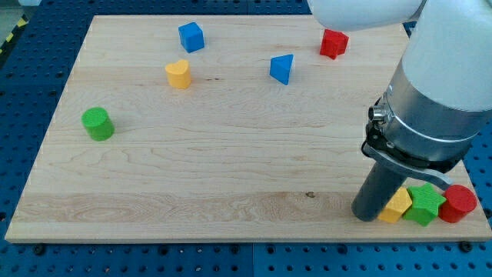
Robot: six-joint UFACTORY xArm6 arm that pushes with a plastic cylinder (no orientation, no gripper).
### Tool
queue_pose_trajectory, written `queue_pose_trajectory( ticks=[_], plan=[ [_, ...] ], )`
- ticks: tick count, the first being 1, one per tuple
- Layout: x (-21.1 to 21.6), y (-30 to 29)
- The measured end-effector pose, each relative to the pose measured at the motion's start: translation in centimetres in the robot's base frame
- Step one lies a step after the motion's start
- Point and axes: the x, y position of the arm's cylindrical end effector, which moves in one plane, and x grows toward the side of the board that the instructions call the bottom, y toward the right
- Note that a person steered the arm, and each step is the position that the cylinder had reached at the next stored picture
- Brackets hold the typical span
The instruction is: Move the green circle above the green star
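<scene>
The green circle (98,124) stands near the board's left edge, alone. The green star (425,203) sits at the bottom right, between a yellow block (397,205) on its left and a red circle (459,204) on its right. My tip (367,215) rests on the board at the bottom right, touching or almost touching the yellow block's left side. It is far to the right of the green circle.
A blue cube (191,36) and a yellow heart-like block (178,74) lie at the top left. A blue triangle (282,68) and a red block (334,43) lie at the top centre-right. The arm's large body (434,100) overhangs the right side.
</scene>
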Motion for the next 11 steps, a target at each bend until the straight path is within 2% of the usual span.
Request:
queue_pose_trajectory(
  ticks=[2, 4, 6, 7, 8, 11],
  plan=[
    [-1.5, -10.5],
    [-6.3, -25.1],
    [-6.9, -36.5],
    [-10.6, -39.5],
    [-12.3, -40.8],
    [-13.9, -36.8]
  ],
)
